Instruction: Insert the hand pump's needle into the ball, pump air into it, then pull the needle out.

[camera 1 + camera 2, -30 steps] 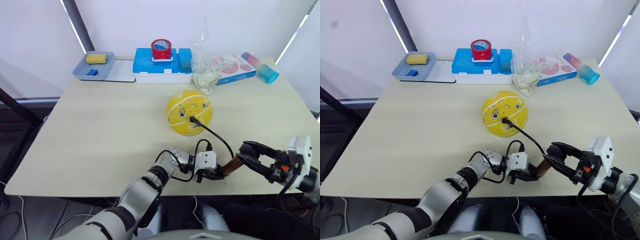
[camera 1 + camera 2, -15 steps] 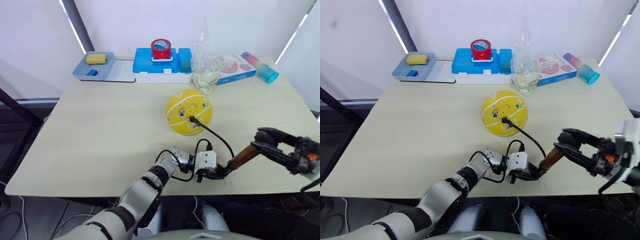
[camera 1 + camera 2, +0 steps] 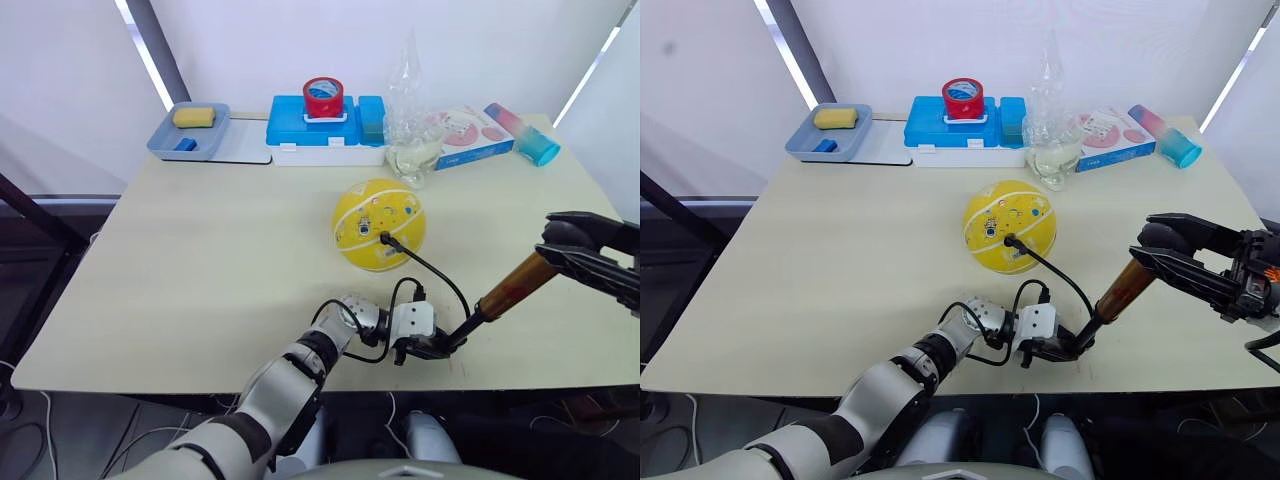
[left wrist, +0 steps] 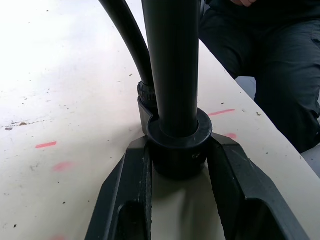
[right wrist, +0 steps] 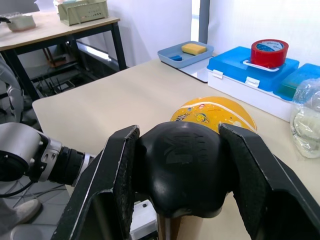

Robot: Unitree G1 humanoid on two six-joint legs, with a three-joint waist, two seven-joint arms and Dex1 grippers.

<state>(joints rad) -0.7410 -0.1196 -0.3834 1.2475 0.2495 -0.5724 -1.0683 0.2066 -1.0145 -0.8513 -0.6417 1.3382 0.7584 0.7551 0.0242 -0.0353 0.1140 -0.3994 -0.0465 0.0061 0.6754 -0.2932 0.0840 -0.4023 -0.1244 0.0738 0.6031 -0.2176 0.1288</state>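
Yellow ball (image 3: 378,224) resting near the middle of the beige table (image 3: 200,250), well short of the clutter along the far edge. Needle (image 3: 385,238) with its small black fitting seated in the ball's near side, black hose (image 3: 440,278) arcing from there toward the near edge and down to the base of the hand pump (image 3: 500,297). Pump tilted, base near the table's near edge, bronze-gold barrel rising up and to the right. Left gripper (image 3: 432,347) low on the table at the near edge, fingers (image 4: 125,200) pressed in on either side of the pump's black bottom cap, pinching it against the tabletop. Right gripper (image 3: 578,250) raised at the right, fingers (image 5: 115,180) clamped around the pump's rounded black top handle. Nothing lying between ball and pump except the hose itself. Along the far edge, left to right: a grey-blue tray (image 3: 160,146) holding a yellow sponge (image 3: 191,117) and a small blue piece, a white flat lid just beside it, a blue case (image 3: 290,128) with white latches and a red tape roll (image 3: 323,97) on top, a crumpled clear plastic bag (image 3: 408,120) just beyond the ball, a printed box (image 3: 468,130), and a pink-and-teal tube (image 3: 522,134) at the far right corner. Small red marks on the tabletop around the pump base in the left wrist view, and a person's dark trouser legs (image 4: 270,75) just past the near edge.
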